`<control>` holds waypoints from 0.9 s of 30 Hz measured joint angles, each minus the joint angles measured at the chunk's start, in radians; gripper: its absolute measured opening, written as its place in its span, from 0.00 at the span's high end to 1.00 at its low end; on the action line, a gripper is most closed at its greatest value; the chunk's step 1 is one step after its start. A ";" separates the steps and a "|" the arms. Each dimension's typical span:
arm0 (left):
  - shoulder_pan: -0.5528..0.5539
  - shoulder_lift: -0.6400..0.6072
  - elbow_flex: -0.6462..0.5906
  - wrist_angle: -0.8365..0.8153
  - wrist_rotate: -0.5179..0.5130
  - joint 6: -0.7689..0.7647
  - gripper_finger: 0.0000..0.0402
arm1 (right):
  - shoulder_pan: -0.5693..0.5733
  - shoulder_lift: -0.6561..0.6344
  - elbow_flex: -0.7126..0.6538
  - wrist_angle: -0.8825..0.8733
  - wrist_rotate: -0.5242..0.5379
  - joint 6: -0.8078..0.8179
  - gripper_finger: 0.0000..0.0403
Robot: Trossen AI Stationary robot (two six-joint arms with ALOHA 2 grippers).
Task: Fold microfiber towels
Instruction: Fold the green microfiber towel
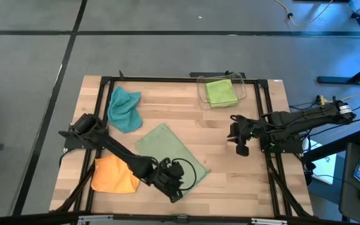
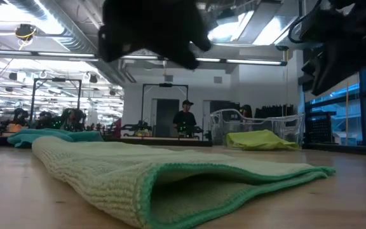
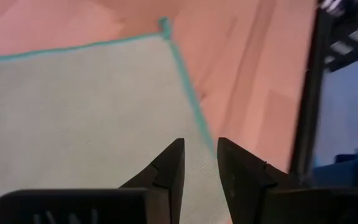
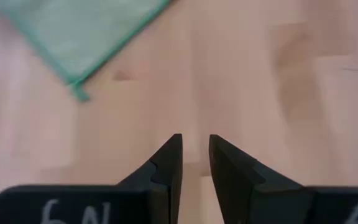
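Two arms above the table (image 1: 230,181), the pale sage towel (image 1: 167,149) folded in the middle.

Left gripper (image 3: 199,160) hangs over its near-right corner, right gripper (image 4: 194,152) over bare wood at right; both narrowly parted, holding nothing. Orange towel (image 1: 114,175) near-left, teal towel (image 1: 124,107) far-left, lime towel (image 1: 220,92) in the bin (image 1: 245,89).

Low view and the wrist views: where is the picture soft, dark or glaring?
Low view: ceiling lights glare, both arms overhead are black silhouettes, the sage towel's near fold is soft. Left wrist view: the towel's teal hem is blurred. Right wrist view: the towel corner is blurred.
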 joint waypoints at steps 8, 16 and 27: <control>-0.024 0.037 0.001 0.132 -0.004 0.148 0.78 | 0.064 0.000 -0.001 0.097 -0.250 -0.111 0.80; -0.006 0.035 0.002 0.269 -0.049 0.245 0.77 | 0.078 0.000 -0.001 0.212 -0.352 -0.136 0.79; 0.084 0.035 0.002 0.274 -0.056 0.220 0.57 | 0.078 0.000 -0.001 0.147 -0.365 -0.212 0.45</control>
